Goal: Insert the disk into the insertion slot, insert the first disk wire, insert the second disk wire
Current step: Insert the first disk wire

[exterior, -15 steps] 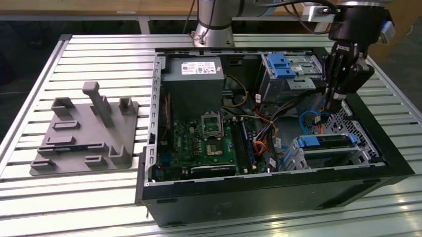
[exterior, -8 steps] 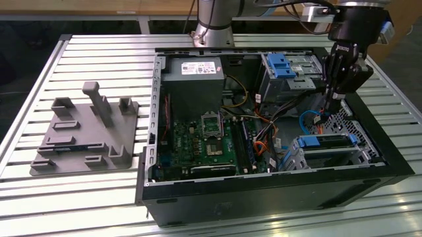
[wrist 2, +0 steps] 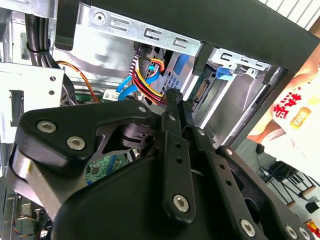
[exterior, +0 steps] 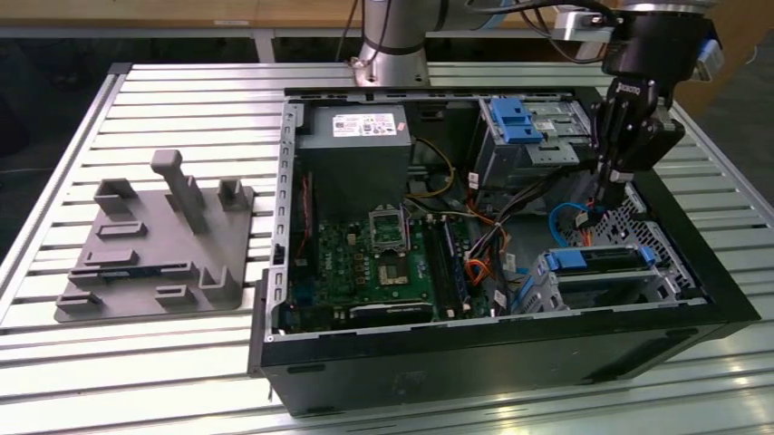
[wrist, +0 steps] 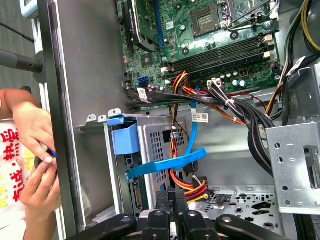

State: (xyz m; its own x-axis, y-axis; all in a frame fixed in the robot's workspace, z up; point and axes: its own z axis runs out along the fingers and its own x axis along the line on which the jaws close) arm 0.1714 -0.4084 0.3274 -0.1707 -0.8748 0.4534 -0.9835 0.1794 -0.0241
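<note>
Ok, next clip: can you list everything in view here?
table: one, silver, under everything
fixture: one, grey, exterior view's left
computer case: one, black, open
motherboard: one, green, inside case
power supply: one, grey, inside case
optical bay: one, grey, blue latch, inside case
insertion slot: one, silver, inside case
disk: one, blue-framed, in the insertion slot
flat cable: one, blue, by the insertion slot
hands: two, person's, outside the case
arm: one, silver, behind case
end effector: one, black, inside case near insertion slot

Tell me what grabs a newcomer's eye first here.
An open black computer case with a green motherboard sits at the exterior view's right. Inside it the gripper hangs near the disk, blue-framed, seated in the insertion slot. A grey fixture tray lies at the exterior view's left.
</note>
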